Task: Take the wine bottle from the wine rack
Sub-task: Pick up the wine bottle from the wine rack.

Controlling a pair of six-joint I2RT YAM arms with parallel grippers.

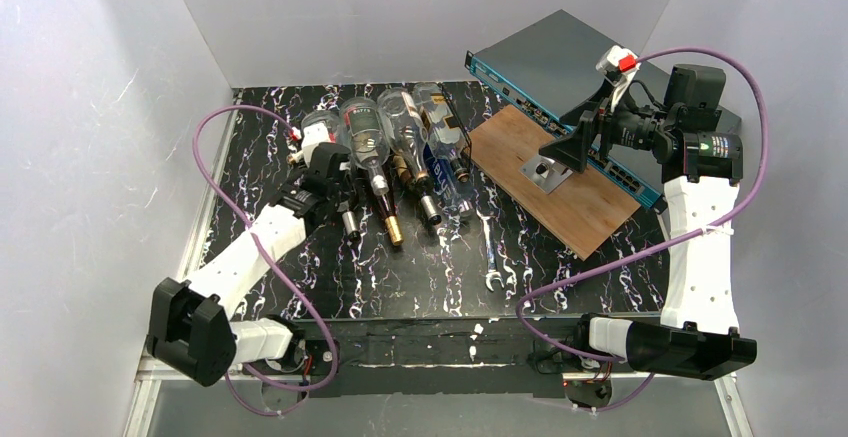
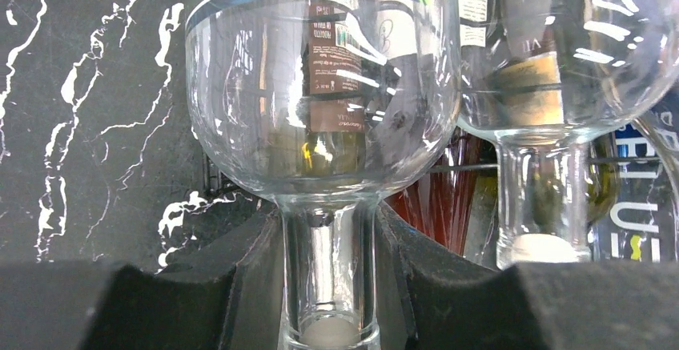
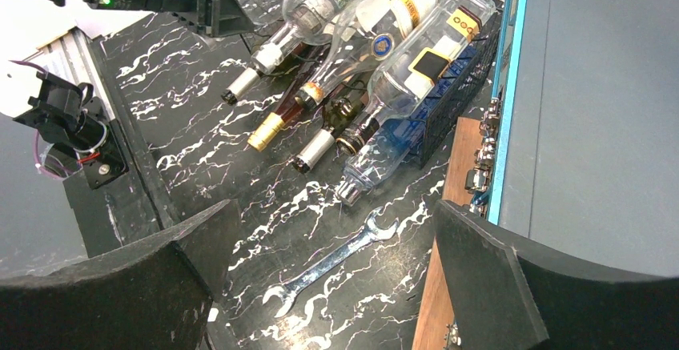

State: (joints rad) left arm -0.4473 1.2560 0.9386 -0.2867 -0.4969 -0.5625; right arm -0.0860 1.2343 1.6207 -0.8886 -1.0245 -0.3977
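Several glass bottles lie side by side, necks toward me, on the black wire wine rack (image 1: 462, 137) (image 3: 458, 98). My left gripper (image 1: 343, 197) (image 2: 328, 286) is shut on the neck of the leftmost clear wine bottle (image 1: 322, 125) (image 2: 320, 110). Its black pads (image 2: 240, 278) press both sides of the glass neck, and a pale stopper shows at the mouth. The next bottle's white-capped neck (image 3: 255, 66) also shows in the right wrist view. My right gripper (image 1: 560, 152) (image 3: 336, 286) hangs open over the wooden board, away from the bottles, holding nothing.
A flat grey box with a teal edge (image 1: 560, 57) lies at the back right, and a wooden board (image 1: 575, 207) leans against it. A steel wrench (image 1: 490, 254) (image 3: 328, 262) lies on the black marbled mat near the bottle necks. White walls enclose the table.
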